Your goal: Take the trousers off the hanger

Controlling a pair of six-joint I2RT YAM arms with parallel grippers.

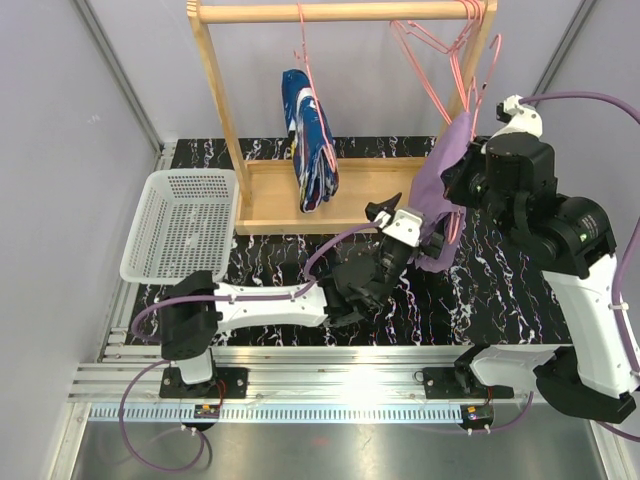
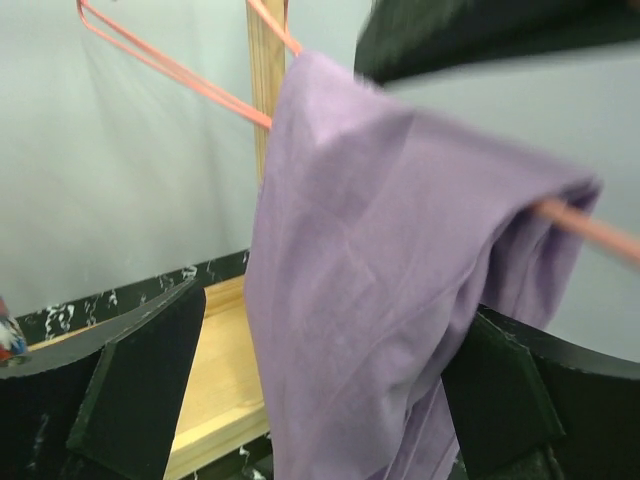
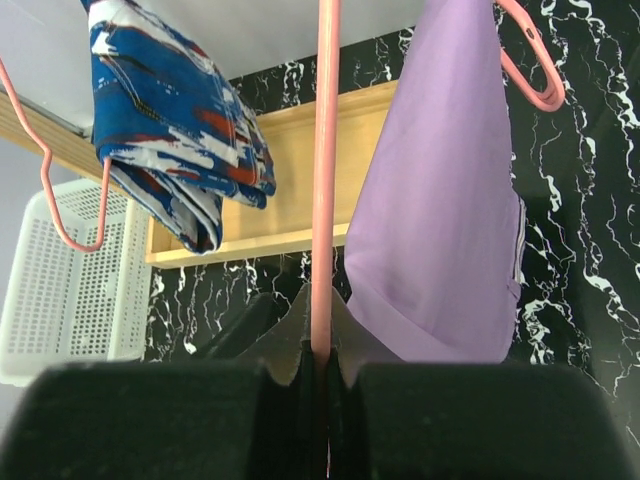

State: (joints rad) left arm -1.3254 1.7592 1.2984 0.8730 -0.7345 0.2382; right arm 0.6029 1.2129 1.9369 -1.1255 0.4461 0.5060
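Black marbled surface (image 1: 480, 290), grey walls; left jaws spread wide, flanking the lilac trousers (image 2: 380, 280), contact unclear; right jaws clenched on the wire of the pink hanger (image 3: 322, 200), 2 o'clock in the top view. The blue splashed trousers (image 1: 310, 140) hang at 12 o'clock. Risk: a shallow pinch slips, or the pull drags the wire from the right grip. Hanger bar under cloth hidden; left fingertips cut off.
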